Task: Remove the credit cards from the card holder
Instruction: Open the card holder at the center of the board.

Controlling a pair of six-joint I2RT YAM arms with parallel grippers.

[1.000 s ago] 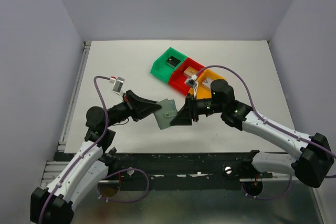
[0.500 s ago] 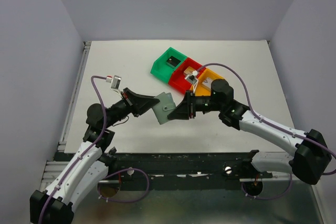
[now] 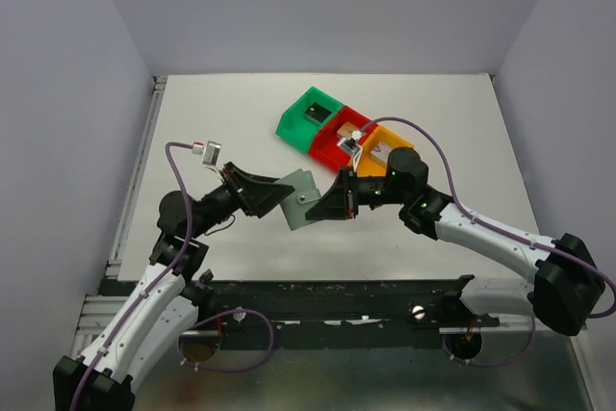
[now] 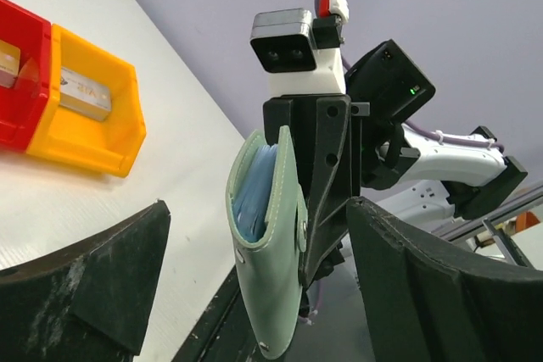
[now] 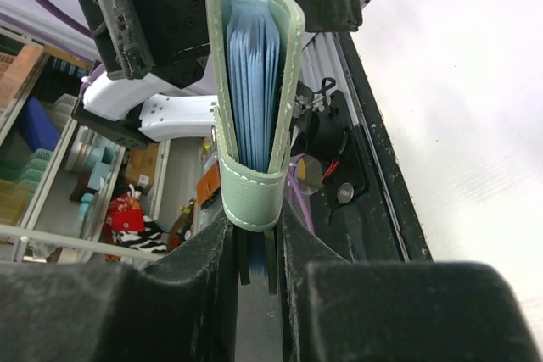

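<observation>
The card holder [image 3: 301,201] is a pale green folded wallet with a blue lining, held in the air above the table between both arms. My right gripper [image 5: 254,239] is shut on its open edge, one finger [image 5: 195,281] against each side. My left gripper [image 4: 263,294] stands open around the holder [image 4: 271,243], both fingers [image 4: 85,286] clear of it. A black box lies in the green bin. A silver-grey box [image 4: 83,91] lies in the orange bin, and a tan one [image 4: 7,58] in the red bin.
The green bin [image 3: 294,120], red bin [image 3: 327,146] and orange bin [image 3: 371,163] stand in a row at the back middle of the white table, just behind my right arm. A metal rail [image 3: 135,170] runs along the table's left edge.
My left gripper has opened and let go of the card holder. My right gripper has closed onto its other edge. The holder has shifted slightly away from the near edge.
</observation>
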